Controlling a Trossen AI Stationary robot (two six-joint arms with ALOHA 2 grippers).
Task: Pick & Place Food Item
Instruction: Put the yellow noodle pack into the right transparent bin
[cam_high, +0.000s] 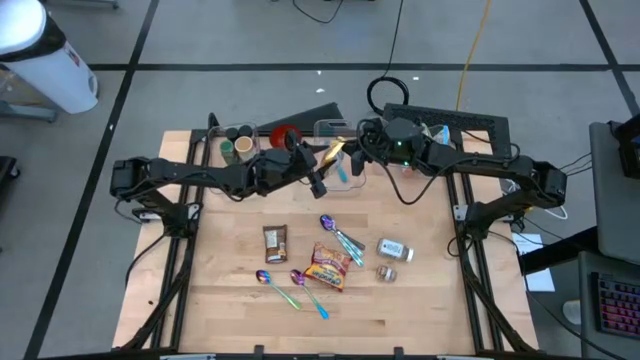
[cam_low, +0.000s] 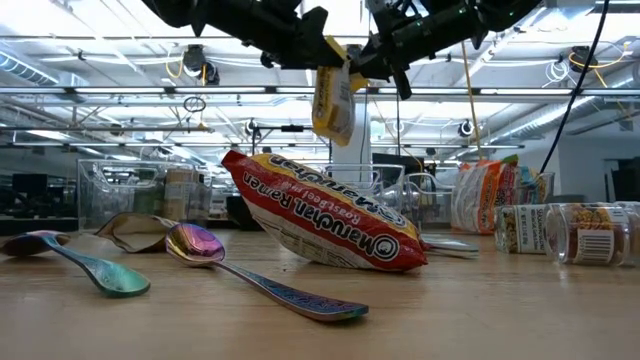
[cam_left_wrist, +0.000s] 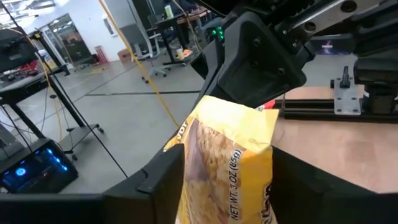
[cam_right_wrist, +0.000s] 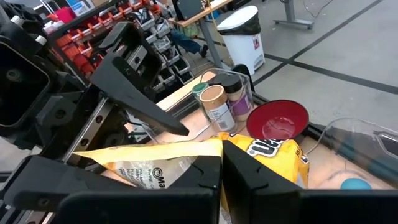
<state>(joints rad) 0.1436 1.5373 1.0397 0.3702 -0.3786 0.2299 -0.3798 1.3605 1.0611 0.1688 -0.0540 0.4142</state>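
We saw both arms meet above the back of the wooden surface (cam_high: 230, 300), with a yellow snack bag (cam_high: 334, 155) hanging in the air between them. The right gripper (cam_high: 352, 152) had its fingers (cam_right_wrist: 205, 171) pinched shut on the bag's top edge. The left gripper (cam_high: 322, 172) reached in from the other side, its fingers (cam_left_wrist: 158, 180) standing apart on either side of the bag; we could not tell whether they pressed on it. Well below the fingers, a Maruchan ramen packet (cam_low: 320, 225) lay on the surface beside iridescent spoons (cam_low: 205, 245). To the left of the fingers stood a red bowl (cam_right_wrist: 278, 120) and small jars (cam_right_wrist: 217, 106) in a clear bin.
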